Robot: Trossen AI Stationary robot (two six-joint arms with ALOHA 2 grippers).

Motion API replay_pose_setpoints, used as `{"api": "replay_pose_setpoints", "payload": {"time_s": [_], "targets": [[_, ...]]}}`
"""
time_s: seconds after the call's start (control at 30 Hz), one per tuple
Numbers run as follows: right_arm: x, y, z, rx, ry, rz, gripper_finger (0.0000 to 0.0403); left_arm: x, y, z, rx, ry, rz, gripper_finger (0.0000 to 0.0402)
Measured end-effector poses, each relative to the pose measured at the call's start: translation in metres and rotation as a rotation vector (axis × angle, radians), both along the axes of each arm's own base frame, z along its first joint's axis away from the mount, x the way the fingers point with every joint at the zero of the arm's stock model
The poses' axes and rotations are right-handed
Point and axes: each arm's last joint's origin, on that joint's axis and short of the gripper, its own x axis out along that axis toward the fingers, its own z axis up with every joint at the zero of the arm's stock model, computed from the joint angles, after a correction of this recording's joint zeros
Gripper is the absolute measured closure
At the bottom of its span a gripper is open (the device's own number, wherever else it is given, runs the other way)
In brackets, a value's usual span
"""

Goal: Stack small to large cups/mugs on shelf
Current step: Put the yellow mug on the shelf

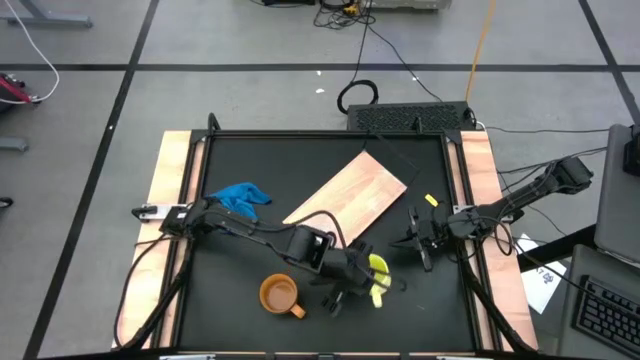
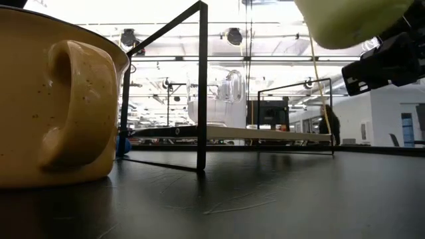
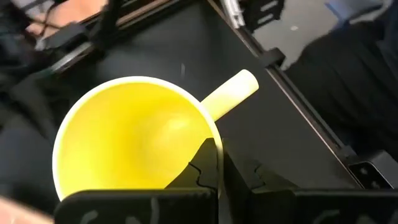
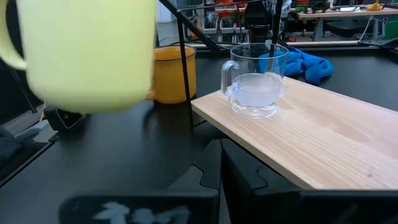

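Observation:
The medium yellow cup (image 3: 130,134) hangs above the table near its front right, with my left gripper (image 3: 221,165) shut on its rim. It also shows in the high view as the yellow cup (image 1: 380,278). The orange-brown cup (image 1: 280,293) stands on its base on the black tabletop to the left of it. On the light-wood shelf (image 4: 323,137), which lies flat mid-table, stands the clear glass cup (image 4: 255,87). My right gripper (image 1: 420,240) waits shut at the table's right, touching nothing. My left gripper pinches the yellow cup's rim (image 3: 214,140) beside the handle (image 3: 230,93), with one finger inside the cup and one outside. The fingers slant down from the table's left. The cup is lifted clear of the table, mouth up, its base (image 2: 352,20) in the air.
A crumpled blue cloth (image 1: 240,195) lies on the tabletop at the far left, beyond the shelf's end. A thin black frame (image 2: 201,86) stands along the table's edges. Bare tabletop (image 1: 400,320) lies near the front right.

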Motion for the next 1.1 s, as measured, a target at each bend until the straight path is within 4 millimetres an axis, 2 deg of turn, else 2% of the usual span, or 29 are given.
{"api": "replay_pose_setpoints", "payload": {"time_s": [0.23,0.43,0.63,0.87,0.97,1.1], "targets": [[0.0,0.0,0.0,-0.001,0.002,0.0,0.0403,0.001,0.026,0.018,-0.036,0.015,0.143,0.0397],[0.0,0.0,-0.001,-0.003,0.008,0.0,0.0403,-0.001,0.032,0.033,-0.035,-0.048,0.174,0.0397],[0.0,0.0,-0.002,-0.006,0.016,0.0,0.0403,-0.013,0.043,0.053,-0.053,-0.067,0.242,0.0397],[0.0,0.0,-0.003,0.0,0.029,-0.002,0.0403,-0.027,0.066,0.082,-0.089,-0.134,0.358,0.0397],[0.0,0.0,-0.003,0.0,0.028,-0.002,0.0403,-0.027,0.077,0.085,-0.104,-0.138,0.395,0.0397],[0.0,0.0,-0.003,0.0,0.028,-0.002,0.0403,-0.029,0.09,0.08,-0.095,-0.069,0.418,0.0397]]}}
